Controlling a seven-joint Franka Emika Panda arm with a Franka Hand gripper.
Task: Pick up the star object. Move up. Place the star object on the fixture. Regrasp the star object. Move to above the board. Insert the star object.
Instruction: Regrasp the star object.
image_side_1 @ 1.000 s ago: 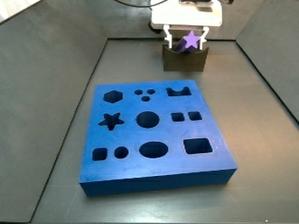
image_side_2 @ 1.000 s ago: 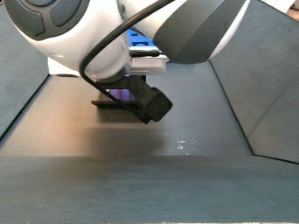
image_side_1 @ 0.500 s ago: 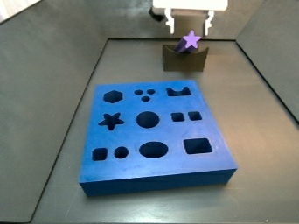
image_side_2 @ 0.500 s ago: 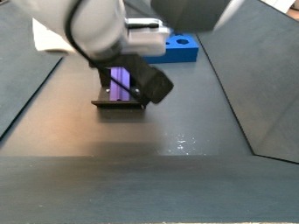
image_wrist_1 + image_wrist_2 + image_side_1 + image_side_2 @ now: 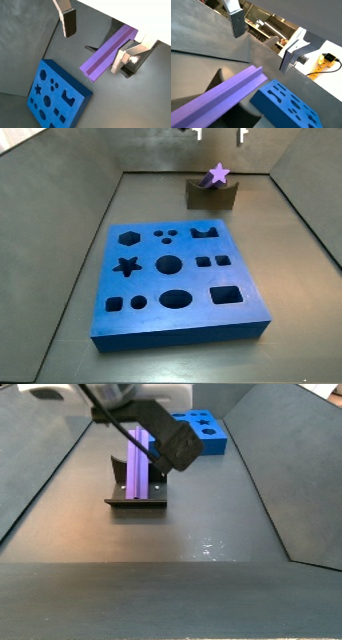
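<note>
The purple star object (image 5: pixel 218 174) lies in the notch of the small dark fixture (image 5: pixel 211 195) at the far end of the floor; in a side view it shows as a long prism (image 5: pixel 139 462) resting across the fixture (image 5: pixel 135 496). My gripper (image 5: pixel 221 134) hangs open well above it, only the fingertips showing at the picture's upper edge. Both wrist views show the open gripper (image 5: pixel 92 51) (image 5: pixel 261 51) with nothing between the pads and the star object (image 5: pixel 107 52) (image 5: pixel 218 100) lying beyond them. The blue board (image 5: pixel 174 278) with its cut-out holes lies nearer the front.
Grey walls enclose the dark floor on three sides (image 5: pixel 301 218). The board (image 5: pixel 57 97) (image 5: pixel 290 106) sits a short way from the fixture. The dark wrist block (image 5: pixel 175 440) hangs over the star object's far end in a side view.
My gripper has let go of the star object and risen straight up, almost out of the side view. The star object stays on the fixture.
</note>
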